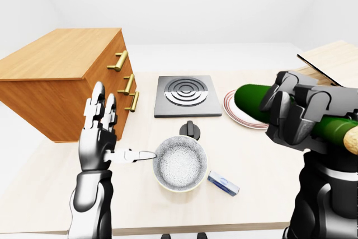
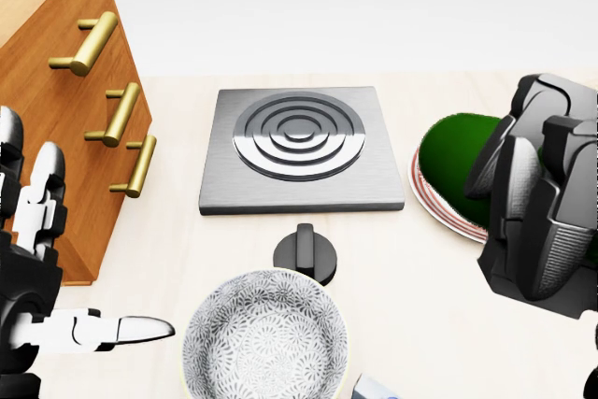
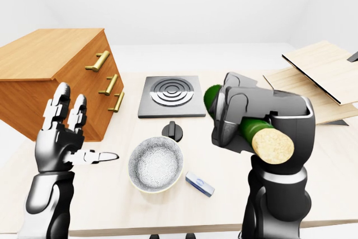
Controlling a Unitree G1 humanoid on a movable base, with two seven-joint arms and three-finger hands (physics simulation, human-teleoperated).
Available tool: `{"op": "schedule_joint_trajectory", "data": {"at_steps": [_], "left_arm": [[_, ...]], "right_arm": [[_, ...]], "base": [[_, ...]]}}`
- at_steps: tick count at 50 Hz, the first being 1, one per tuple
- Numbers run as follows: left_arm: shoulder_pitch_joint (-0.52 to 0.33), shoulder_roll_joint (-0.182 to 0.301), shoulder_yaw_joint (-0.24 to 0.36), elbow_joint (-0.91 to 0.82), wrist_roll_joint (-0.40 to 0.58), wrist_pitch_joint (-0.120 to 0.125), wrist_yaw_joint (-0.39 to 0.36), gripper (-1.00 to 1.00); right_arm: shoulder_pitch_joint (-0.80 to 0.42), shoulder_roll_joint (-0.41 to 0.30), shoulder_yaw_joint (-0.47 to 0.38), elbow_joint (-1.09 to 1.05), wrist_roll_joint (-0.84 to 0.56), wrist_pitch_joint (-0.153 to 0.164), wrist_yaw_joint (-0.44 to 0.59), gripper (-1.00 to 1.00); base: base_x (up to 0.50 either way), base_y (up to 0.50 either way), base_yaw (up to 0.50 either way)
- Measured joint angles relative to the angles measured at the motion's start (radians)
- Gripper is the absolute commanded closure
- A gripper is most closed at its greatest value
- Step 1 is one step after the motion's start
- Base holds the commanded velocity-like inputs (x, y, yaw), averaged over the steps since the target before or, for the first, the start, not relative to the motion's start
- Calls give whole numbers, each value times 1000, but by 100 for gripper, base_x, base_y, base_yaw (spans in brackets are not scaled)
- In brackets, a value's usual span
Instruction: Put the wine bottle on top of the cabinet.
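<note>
The green wine bottle (image 1: 254, 97) lies on its side in my right hand (image 1: 296, 113), held above the table at the right, its cork end (image 3: 272, 144) toward the camera. The fingers close round the bottle's body. The wooden cabinet (image 1: 61, 76) with three brass drawer handles (image 1: 126, 83) stands at the left of the table; its flat top (image 1: 56, 54) is bare. My left hand (image 1: 100, 132) is open and empty, fingers up and thumb pointing right, next to the cabinet's lower corner.
A grey stove plate (image 1: 184, 94) with a black knob (image 1: 190, 129) sits mid-table. A patterned bowl (image 1: 180, 164) is below it, a small blue-white box (image 1: 223, 183) to its right. A red-rimmed plate (image 1: 241, 110) lies under the bottle. Wooden boards (image 3: 321, 71) stand at the right.
</note>
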Motion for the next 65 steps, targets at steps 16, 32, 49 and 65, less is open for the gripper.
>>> {"op": "schedule_joint_trajectory", "data": {"at_steps": [16,32,49,65], "left_arm": [[-106,22,-10,-21,-4,0,41,-100],[-170,27,-32,53,9,0,60,-100],[-280,35,-54,216,27,0,80,-100],[-378,31,-78,379,50,0,98,-100]], "right_arm": [[-55,37,113,-14,-35,0,-29,100],[-126,74,194,33,-68,0,-36,100],[-168,143,287,118,-108,0,-49,100],[-157,191,349,199,-129,0,-59,100]], "base": [[0,0,0],[0,0,0],[0,0,0],[0,0,0]]}}
